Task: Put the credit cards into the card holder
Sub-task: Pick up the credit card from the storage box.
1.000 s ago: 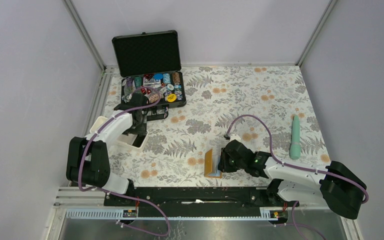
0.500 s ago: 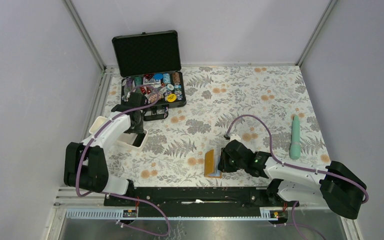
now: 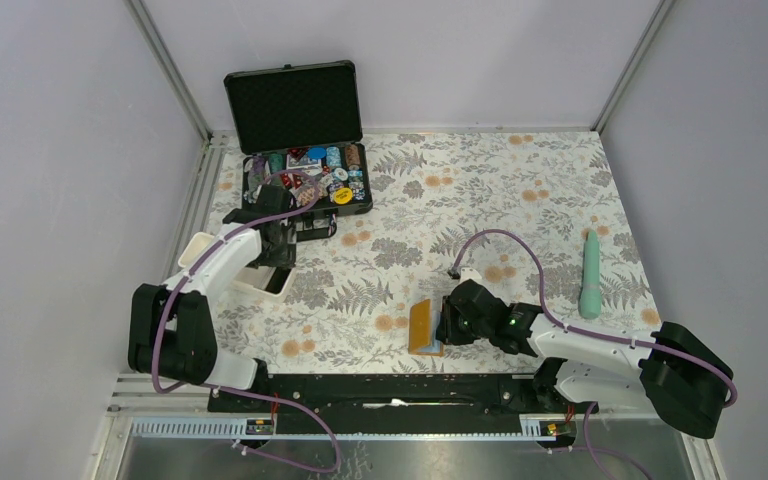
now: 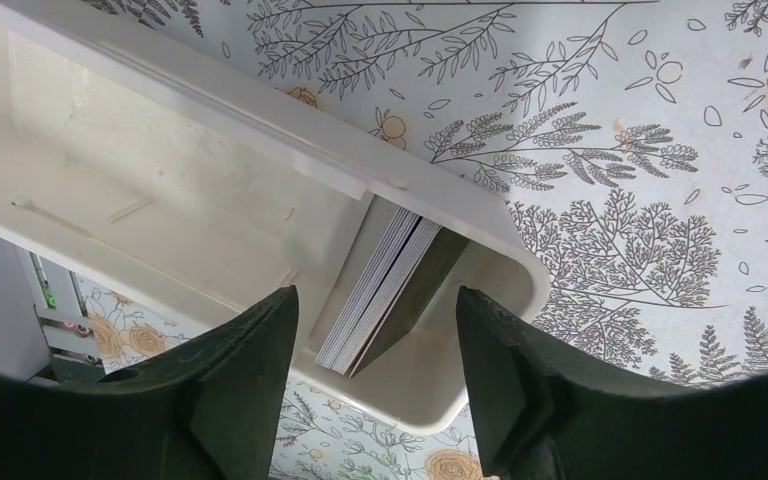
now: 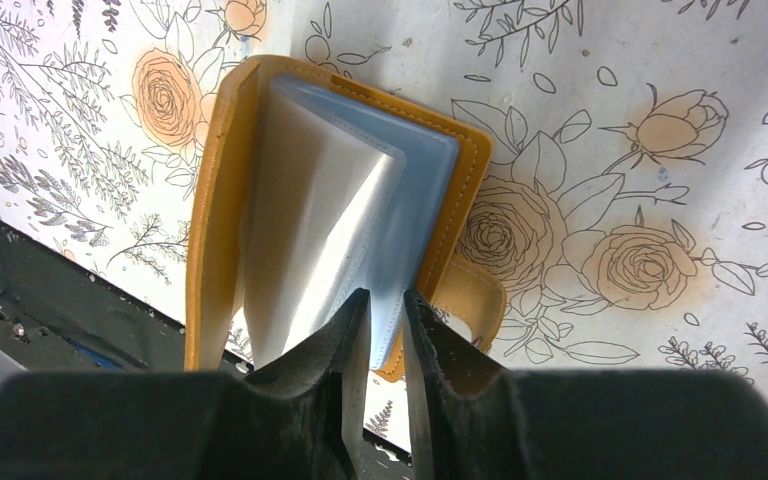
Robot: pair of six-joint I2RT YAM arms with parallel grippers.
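1. Left pincer (image 4: 374, 400): open, empty, aimed down over the credit cards (image 4: 388, 288), which stood on edge in the white tray (image 4: 140, 190). Risk: jaws take several cards or snag the tray wall.
2. Right pincer (image 5: 385, 335): slightly open, resting on a sleeve (image 5: 385, 290) of the card holder (image 5: 218, 210), which was propped open on the worktop (image 5: 610, 120). Risk: the sleeve slips and the holder folds. Arm low, reaching left.
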